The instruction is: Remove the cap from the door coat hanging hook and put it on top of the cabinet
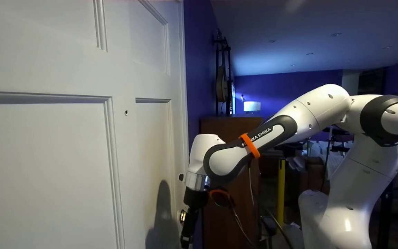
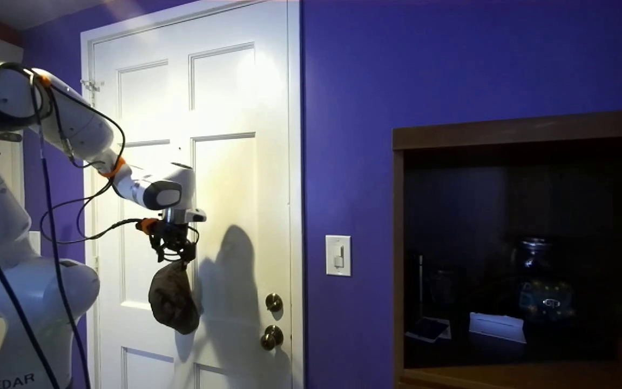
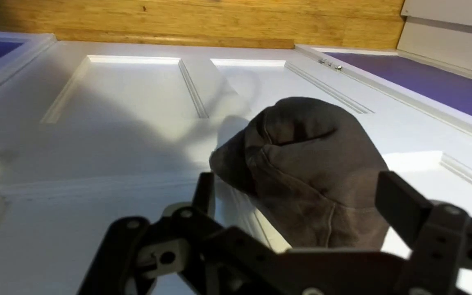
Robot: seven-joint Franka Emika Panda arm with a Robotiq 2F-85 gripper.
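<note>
Along the left of an exterior view, the white arm [image 2: 6,292] stands before the white door [image 2: 222,121], which is bright near the top and carries a soft shadow lower down. Toward the door's right edge sit two round brassy fittings [image 2: 272,337], one above the other; then come a deep purple wall [image 2: 354,135], a white light switch [image 2: 338,255] and the brown cabinet [image 2: 398,259], whose dark interior holds a jar [image 2: 533,259] and a white card [image 2: 497,327]. In an exterior view, a guitar [image 1: 221,84] hangs left of a lit lamp [image 1: 252,106].

The cap [image 2: 173,297] hangs in front of the door, just below the tool [image 3: 297,180]; what bears its weight is hidden. In the wrist view a darker, rounded end juts left, while the brown-grey crown bulges to the right, crossed by seams and one deep crease. The tool's fingers [image 3: 402,207] stand wide apart, with the cap showing between them; whether either touches the cloth I cannot tell.

The door is smooth paint with framed rectangular panels, and the tool is black, angular linkage with round screw heads. The cabinet is plain wood, square at the corners and flat across the top; along the upper edge of the wrist view runs the floor [image 3: 219,22], honey-coloured wood with fine grain
</note>
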